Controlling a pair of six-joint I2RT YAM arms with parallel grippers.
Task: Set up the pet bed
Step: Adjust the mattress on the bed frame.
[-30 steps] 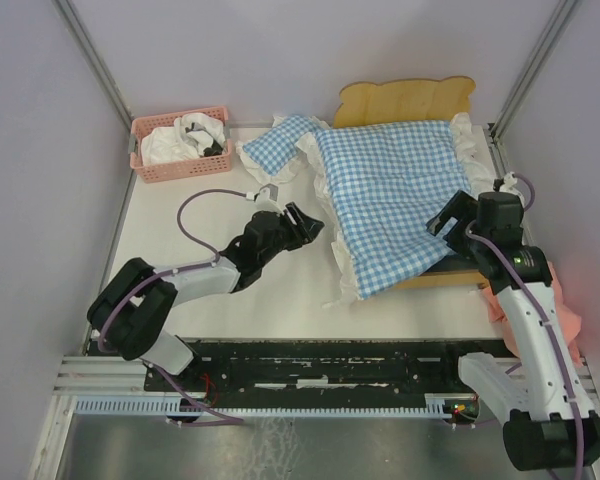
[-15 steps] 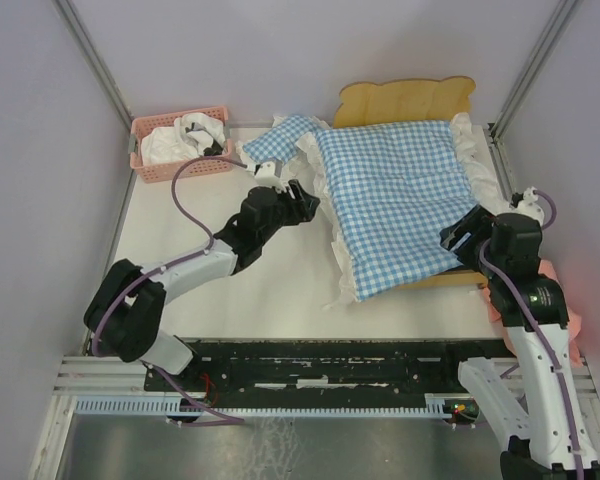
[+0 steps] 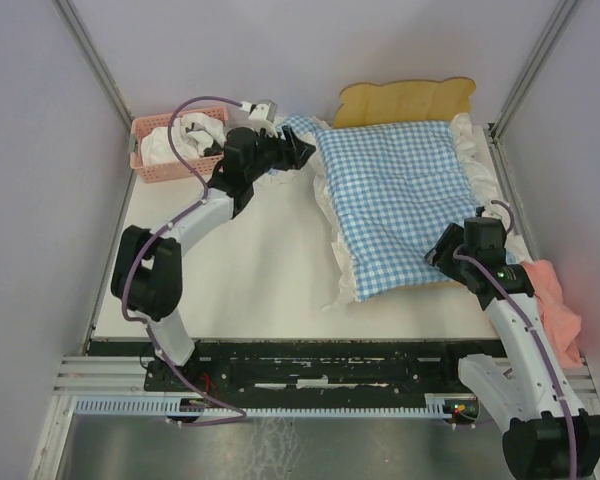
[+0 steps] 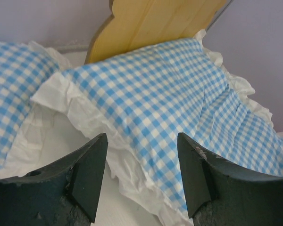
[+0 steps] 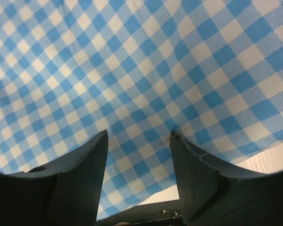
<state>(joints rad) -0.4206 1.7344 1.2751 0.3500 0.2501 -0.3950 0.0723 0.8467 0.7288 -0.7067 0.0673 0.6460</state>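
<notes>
Gingham bedding (image 3: 390, 190) covers pet bed (image 3: 405, 100), R gripper (image 5: 137, 134) touching.

Table: white flat tabletop (image 3: 250, 270), as far as I can see from here.
Back left: pink plastic slatted basket (image 3: 170, 172).
Back right: light-wood pet bed frame with wavy headboard (image 3: 405, 100).
Between those: blue-white gingham pillow (image 3: 305, 127).
Left side of bed: ruffled edge of the blue-white gingham cover (image 3: 395, 195) spills onto the tabletop.

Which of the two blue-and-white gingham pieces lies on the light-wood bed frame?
The large ruffled gingham quilt, spread over the light-wood bed frame with the wavy headboard; the small gingham pillow lies left of the frame.
</notes>
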